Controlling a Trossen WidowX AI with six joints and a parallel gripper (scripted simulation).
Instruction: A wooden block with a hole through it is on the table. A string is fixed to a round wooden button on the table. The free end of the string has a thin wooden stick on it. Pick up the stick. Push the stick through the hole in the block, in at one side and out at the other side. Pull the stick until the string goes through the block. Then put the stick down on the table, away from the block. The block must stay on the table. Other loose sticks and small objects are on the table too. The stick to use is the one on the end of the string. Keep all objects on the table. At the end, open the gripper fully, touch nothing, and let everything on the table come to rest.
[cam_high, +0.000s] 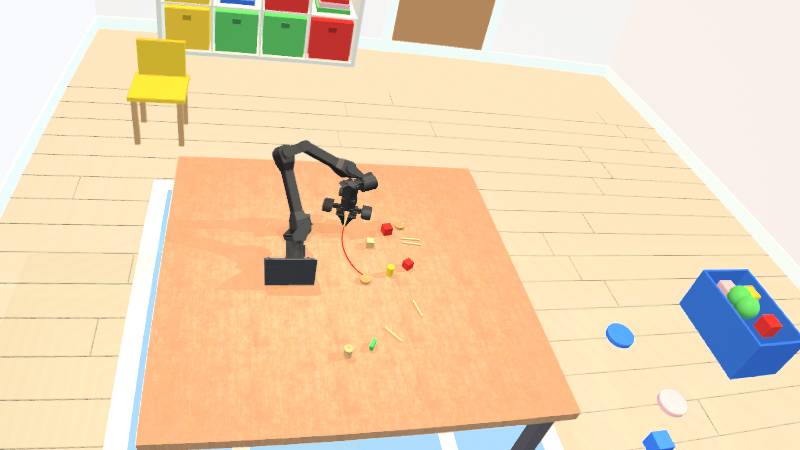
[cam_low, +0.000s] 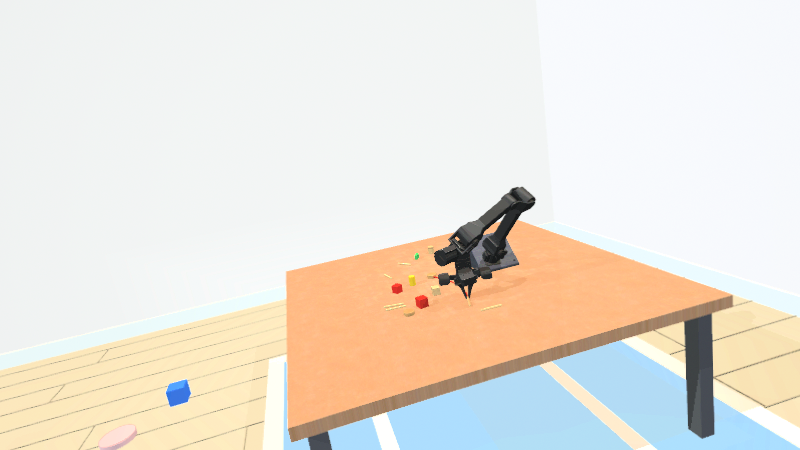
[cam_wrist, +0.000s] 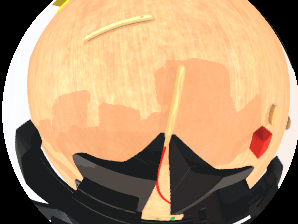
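My gripper (cam_high: 345, 223) (cam_low: 468, 296) (cam_wrist: 167, 137) points down near the table top, its fingertips closed on the string end of the thin stick (cam_low: 469, 302) (cam_wrist: 175, 100). The rest of the stick sticks out beyond the tips, over the gripper's shadow. The red string (cam_high: 347, 256) (cam_wrist: 159, 175) curves from the fingers to the round wooden button (cam_high: 365, 279) (cam_low: 431, 275). The pale wooden block (cam_high: 370, 243) (cam_low: 435, 290) stands on the table between gripper and button; its hole is too small to make out. The string passes beside the block, not through it.
A loose stick (cam_low: 491, 307) (cam_wrist: 119, 26) lies near the gripper. A red cube (cam_high: 386, 229) (cam_low: 421, 302) (cam_wrist: 260, 142) and another button (cam_high: 399, 225) (cam_low: 409, 313) are beyond the block. A yellow cylinder (cam_high: 390, 270), a second red cube (cam_high: 407, 264) and several loose sticks lie farther off.
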